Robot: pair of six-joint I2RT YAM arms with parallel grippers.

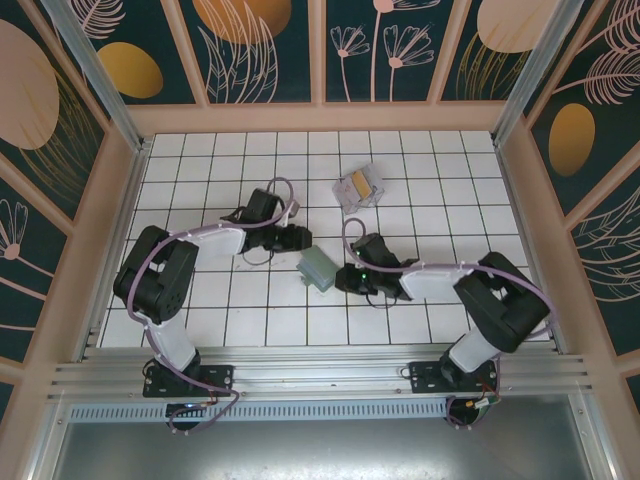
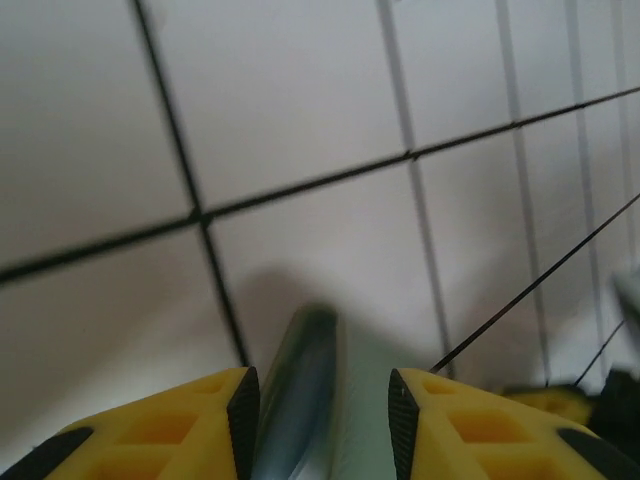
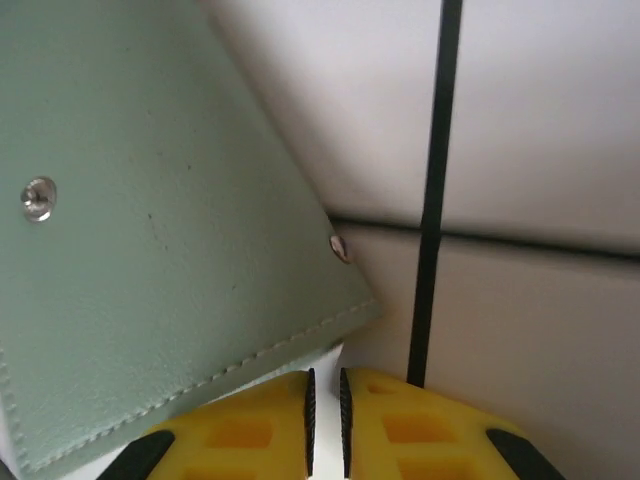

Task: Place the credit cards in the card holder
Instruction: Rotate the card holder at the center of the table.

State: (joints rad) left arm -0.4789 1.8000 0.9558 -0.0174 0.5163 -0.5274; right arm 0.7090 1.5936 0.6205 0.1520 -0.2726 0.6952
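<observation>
The step in hand looked to be opening the card holder [image 1: 318, 268], not yet loading it. Both arms met at it, while the credit cards [image 1: 358, 187] lay untouched on the white tiled surface [image 1: 250, 310], well beyond the card holder toward the back wall [image 1: 320, 118] and slightly right of it.

The left hand [image 1: 299, 244] sat at the card holder's far-left corner. In its wrist view the card holder's rounded dark edge stood between the yellow fingers [image 2: 150, 430], but they were part open, so I judged this hand not to be grasping the card holder. The right hand [image 1: 344, 277] sat against the card holder's right side. Its fingers were clenched almost together, leaving a thin pale slit just below the stitched corner. Whether a leaf was pinched in that slit I could not tell.

The next move, as I read it, called for one hand to steady the card holder while the other peeled a leaf back to expose a pocket. Only then could a hand go for the credit cards. A thin flap might slip from so shallow a pinch.

The card holder was sage green, flat and leathery, with neat stitching along its edge and two small metal studs [image 3: 38, 198]. The credit cards made a small pale glossy pile with a yellow-orange one showing.
</observation>
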